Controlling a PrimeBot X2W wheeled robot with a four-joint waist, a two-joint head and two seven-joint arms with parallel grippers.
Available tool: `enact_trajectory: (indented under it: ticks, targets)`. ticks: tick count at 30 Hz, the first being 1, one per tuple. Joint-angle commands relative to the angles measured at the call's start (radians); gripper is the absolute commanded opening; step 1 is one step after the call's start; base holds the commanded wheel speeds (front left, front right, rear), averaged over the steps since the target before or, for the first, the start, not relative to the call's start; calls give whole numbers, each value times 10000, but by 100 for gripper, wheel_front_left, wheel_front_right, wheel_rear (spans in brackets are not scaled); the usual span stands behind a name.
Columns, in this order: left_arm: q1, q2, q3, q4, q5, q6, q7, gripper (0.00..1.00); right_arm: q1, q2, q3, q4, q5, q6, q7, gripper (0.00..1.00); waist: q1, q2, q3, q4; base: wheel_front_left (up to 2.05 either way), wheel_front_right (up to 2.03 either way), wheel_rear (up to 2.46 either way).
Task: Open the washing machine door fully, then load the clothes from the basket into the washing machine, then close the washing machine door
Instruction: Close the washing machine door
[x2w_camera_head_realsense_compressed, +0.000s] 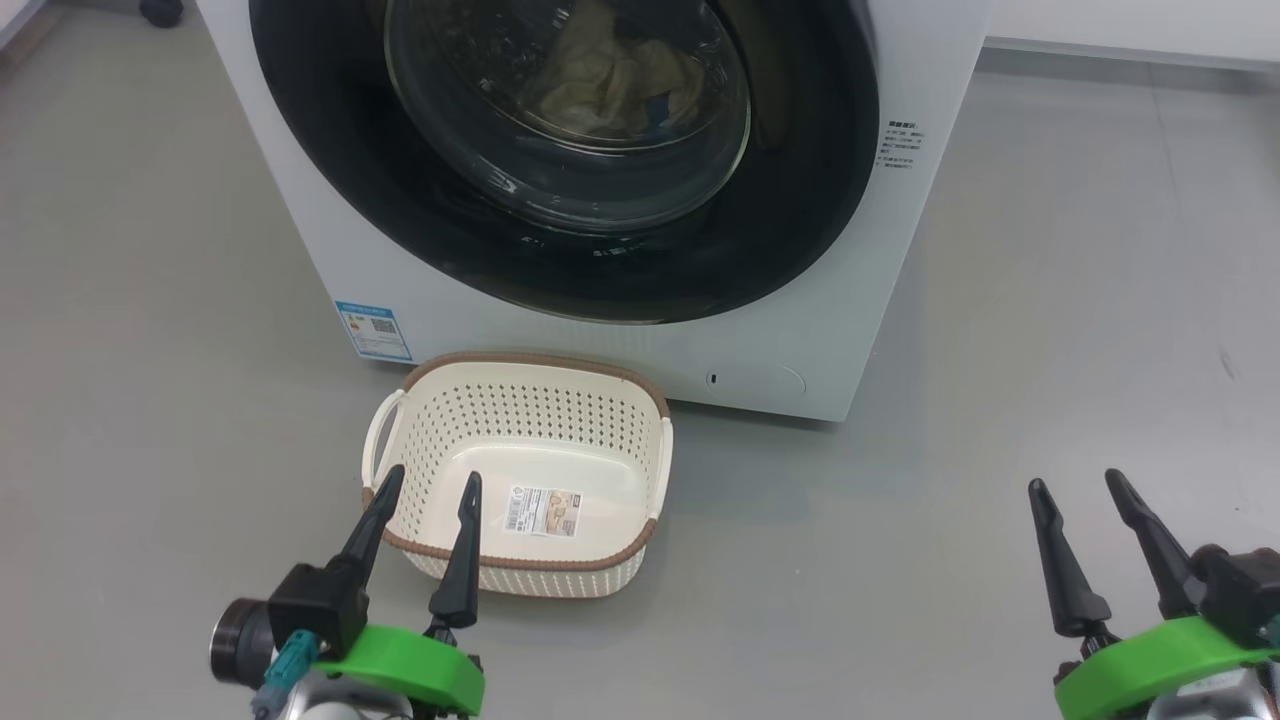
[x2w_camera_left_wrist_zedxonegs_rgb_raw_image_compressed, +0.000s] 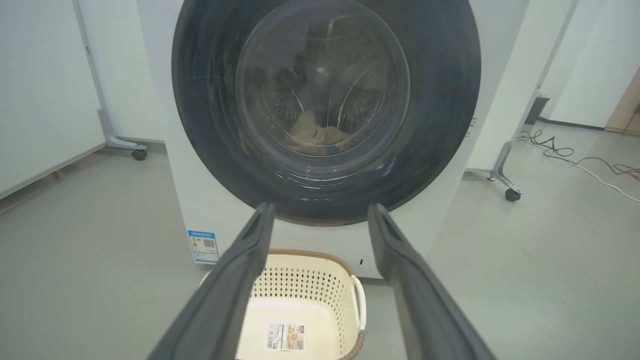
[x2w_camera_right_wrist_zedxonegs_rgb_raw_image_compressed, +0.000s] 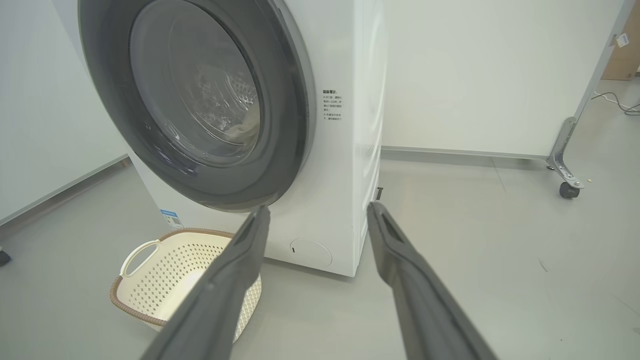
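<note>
Label (x2w_camera_left_wrist_zedxonegs_rgb_raw_image_compressed: 285, 336) inside basket (x2w_camera_left_wrist_zedxonegs_rgb_raw_image_compressed: 300, 280), left wrist view

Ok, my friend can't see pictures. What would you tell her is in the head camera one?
A white washer with its round door shut and the clothes inside, behind the glass. An empty cream basket stands in front of it. The left gripper and right gripper are open at the bottom corners.

We list: washing machine (x2w_camera_head_realsense_compressed: 800, 340) and washing machine door (x2w_camera_head_realsense_compressed: 400, 200), tops cut off by the head view's upper edge; clothes (x2w_camera_head_realsense_compressed: 610, 85), dim behind that door, prints indistinct; printed notice (x2w_camera_head_realsense_compressed: 901, 145) and basket (x2w_camera_head_realsense_compressed: 540, 362) label sticker (x2w_camera_head_realsense_compressed: 543, 510), lettering too small for us to read.
</note>
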Motion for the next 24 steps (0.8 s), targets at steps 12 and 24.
enact_trajectory:
  ticks: [12, 24]
  targets:
    - [-263, 169, 406, -410, 181, -72, -95, 100, 120, -78, -98, -1093, 184, 33, 263, 100, 0, -1, 150, -75, 0, 0, 0]
    - [-323, 116, 419, -399, 226, -110, -95, 100, 80, -77, -9, -1047, 244, 33, 268, 100, 0, -1, 244, -46, 0, 0, 0]
